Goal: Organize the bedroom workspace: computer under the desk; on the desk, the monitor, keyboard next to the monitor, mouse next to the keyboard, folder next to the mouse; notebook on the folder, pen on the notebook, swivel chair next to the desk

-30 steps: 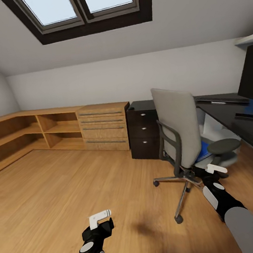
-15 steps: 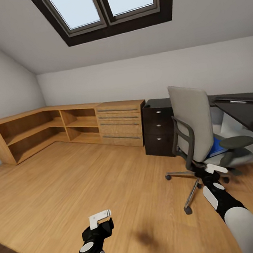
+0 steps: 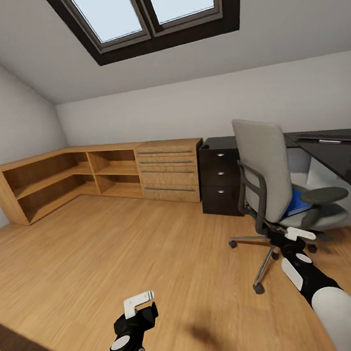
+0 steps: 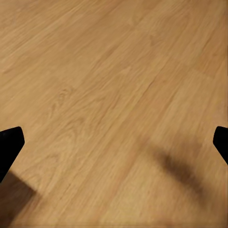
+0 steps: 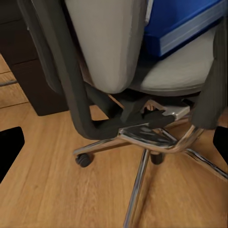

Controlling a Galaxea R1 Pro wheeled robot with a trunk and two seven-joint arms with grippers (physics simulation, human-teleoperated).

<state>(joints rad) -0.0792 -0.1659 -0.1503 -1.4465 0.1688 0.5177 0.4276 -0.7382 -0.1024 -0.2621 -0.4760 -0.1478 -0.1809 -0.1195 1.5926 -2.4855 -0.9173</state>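
Our view had swung left and nearly settled, with the chair (image 3: pixel 271 185) still off the desk (image 3: pixel 339 156), the folder (image 3: pixel 296 203) on its seat. Right gripper (image 3: pixel 295 235) wide near its base; left gripper (image 3: pixel 138 302) wide over floor.

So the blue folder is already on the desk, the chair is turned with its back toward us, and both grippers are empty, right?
Not quite. The folder is not on the desk; it lies on the seat of the swivel chair, as the right wrist view shows. The rest holds: the chair's back faces the robot, and the left gripper and right gripper are open and empty.
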